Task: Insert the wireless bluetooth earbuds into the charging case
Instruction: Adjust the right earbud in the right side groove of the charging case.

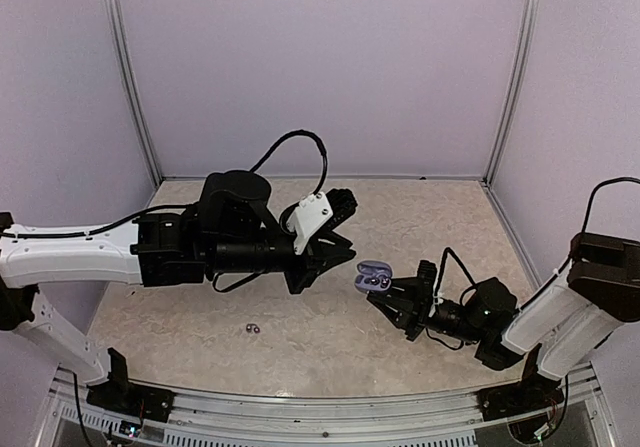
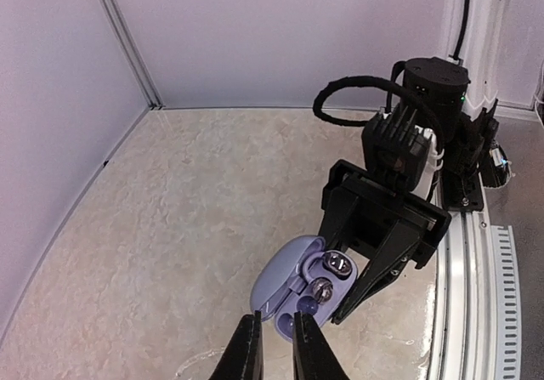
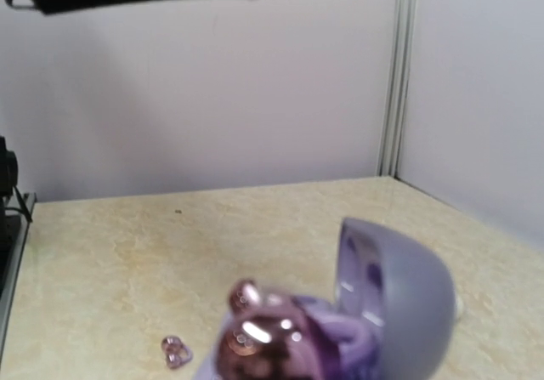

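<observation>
Right end effector clamps the open charging case holding one earbud; left end effector narrowly parted.

The charging case is showing as smooth lilac plastic with a soft satin sheen, and the earbuds are gleaming mirror-glossy, like polished metallic-look plastic. The left gripper and the right gripper are looking like matt black plastic. The table is reading as a smooth, marbled beige top catching faint reflections. The walls are looking matt, the corner posts are shining like brushed metal, and the cable is wearing a woven cloth sleeve
</observation>
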`<state>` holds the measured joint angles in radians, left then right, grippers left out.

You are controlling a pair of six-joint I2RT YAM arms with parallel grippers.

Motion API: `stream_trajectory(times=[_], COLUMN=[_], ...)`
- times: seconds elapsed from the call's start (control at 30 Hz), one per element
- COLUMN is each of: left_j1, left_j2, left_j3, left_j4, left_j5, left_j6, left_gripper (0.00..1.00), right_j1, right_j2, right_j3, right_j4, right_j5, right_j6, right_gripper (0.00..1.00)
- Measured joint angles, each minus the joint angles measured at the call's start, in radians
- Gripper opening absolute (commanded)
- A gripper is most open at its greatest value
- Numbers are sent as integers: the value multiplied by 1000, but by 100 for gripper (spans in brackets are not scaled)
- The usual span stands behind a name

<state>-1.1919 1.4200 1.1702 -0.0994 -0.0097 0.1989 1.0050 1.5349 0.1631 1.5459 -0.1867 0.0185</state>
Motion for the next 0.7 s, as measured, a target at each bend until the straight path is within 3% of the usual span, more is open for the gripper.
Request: stream_trajectory(times=[0.27,0.7], left_j1=[-51,-57], left_j2=[111,177], left_j3=[64,127], left_j4=[2,-8], left_j5=[36,57], left_j6=[33,61], left_gripper=[6,5], right_j1=[0,2], right_j2=[-16,-15], right_j3=[1,4], right_j4=[0,0], right_j5=[-8,-16], right_j6=[7,8], right_gripper=[0,0])
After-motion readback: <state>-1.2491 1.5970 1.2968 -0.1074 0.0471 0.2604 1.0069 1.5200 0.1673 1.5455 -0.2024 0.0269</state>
